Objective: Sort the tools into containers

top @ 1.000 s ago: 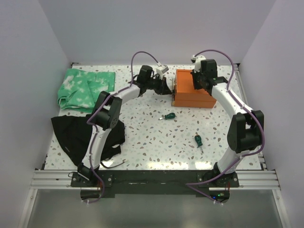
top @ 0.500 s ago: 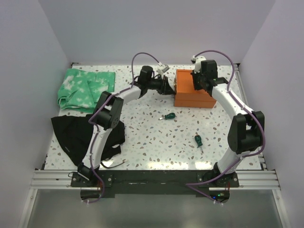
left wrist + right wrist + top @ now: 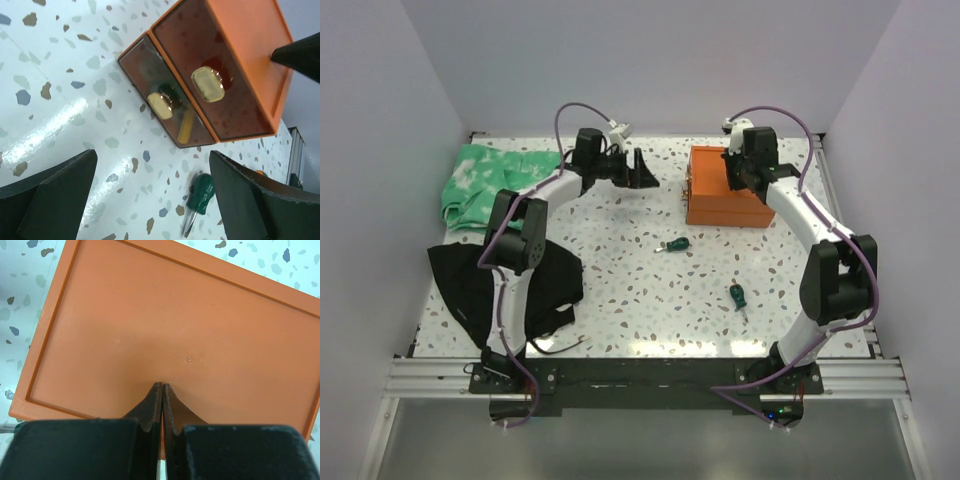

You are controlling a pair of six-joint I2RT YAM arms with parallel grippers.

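Tools: we see a green screwdriver (image 3: 673,244) and a second screwdriver (image 3: 737,296) on the table (image 3: 620,280), near the chest (image 3: 720,205).
Left wrist alone: yellow handle (image 3: 186,125) inside the lower drawer (image 3: 145,70).
Left gripper (image 3: 152,165): spread wide, empty.
Right gripper (image 3: 162,390): pinched together atop chest.

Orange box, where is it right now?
In the top view the orange box sits at the back right of the table, under the shut right gripper. A green screwdriver lies just in front of it.
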